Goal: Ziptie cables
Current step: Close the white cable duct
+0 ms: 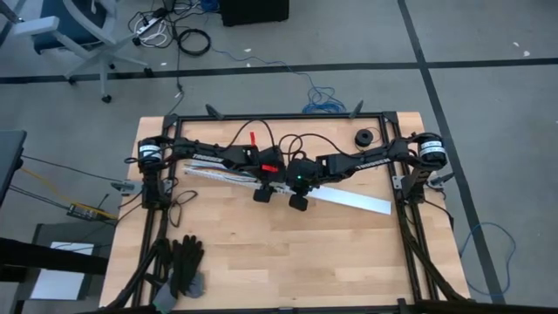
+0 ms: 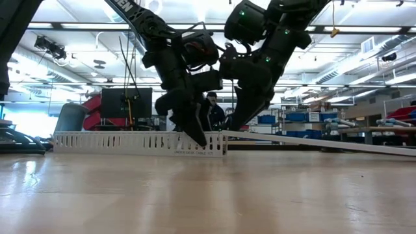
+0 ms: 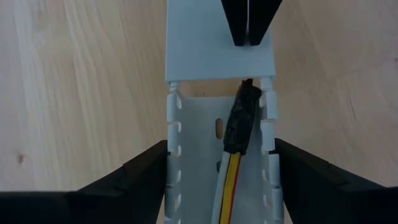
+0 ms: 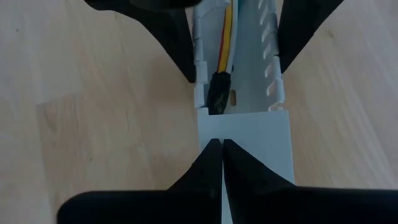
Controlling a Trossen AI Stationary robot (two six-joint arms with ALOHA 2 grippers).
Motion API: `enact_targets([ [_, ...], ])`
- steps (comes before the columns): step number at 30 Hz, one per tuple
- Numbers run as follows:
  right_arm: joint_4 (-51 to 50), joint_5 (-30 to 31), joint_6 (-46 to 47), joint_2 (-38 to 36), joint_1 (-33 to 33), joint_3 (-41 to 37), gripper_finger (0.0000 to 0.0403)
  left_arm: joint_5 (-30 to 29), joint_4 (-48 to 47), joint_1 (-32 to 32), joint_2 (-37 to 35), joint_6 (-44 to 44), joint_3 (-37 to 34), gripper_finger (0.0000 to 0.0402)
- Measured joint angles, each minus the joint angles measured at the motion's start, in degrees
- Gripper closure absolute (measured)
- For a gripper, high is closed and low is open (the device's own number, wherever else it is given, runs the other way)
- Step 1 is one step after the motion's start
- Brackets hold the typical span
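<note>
A long white slotted channel [image 1: 222, 175] lies slantwise across the table's middle. The cables [image 3: 227, 186], yellow, red and white wires, run inside it. Their dark plug end [image 3: 241, 118] reaches just under a flat white cover [image 3: 221, 53] that juts out past the channel's right end. My left gripper [image 1: 261, 194] straddles the channel where the cover's edge begins. My right gripper [image 1: 298, 202], shut, stands on the cover just beyond that edge, facing the left one. My left gripper straddles the channel across its width, part open, one finger [image 3: 155, 165] near each outer slotted wall [image 3: 170, 146], right beside the plug end. The fingers slant down from the table's left side. The channel lies flat on the table. My right gripper presses its shut fingertips [image 4: 222, 152] on the top of the cover's end [image 4: 249, 134], close to its edge. It slants down from the table's right side, pointing along the channel.
A pair of black gloves [image 1: 185, 264] lies near the table's front left. A black roll [image 1: 363, 138] sits at the far right, and a red object [image 1: 253, 138] lies at the far middle. A black frame [image 1: 288, 117] rims the table.
</note>
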Motion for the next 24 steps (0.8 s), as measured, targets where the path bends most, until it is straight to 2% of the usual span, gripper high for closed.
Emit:
enact_targets([
  [7, 0.7, 0.1, -0.7, 0.1, -0.1, 0.0, 0.0403, 0.1, -0.3, 0.0, -0.1, 0.1, 0.0, 0.0155],
  [17, 1.8, -0.1, -1.9, 0.1, -0.6, -0.1, 0.0402, 1.4, -0.3, 0.0, -0.1, 0.0, 0.0, 0.0195],
  [24, 2.1, -1.4, -2.1, 0.1, -0.8, -0.1, 0.0402, 1.6, -0.3, 0.0, -0.1, -0.1, 0.0, 0.0199],
])
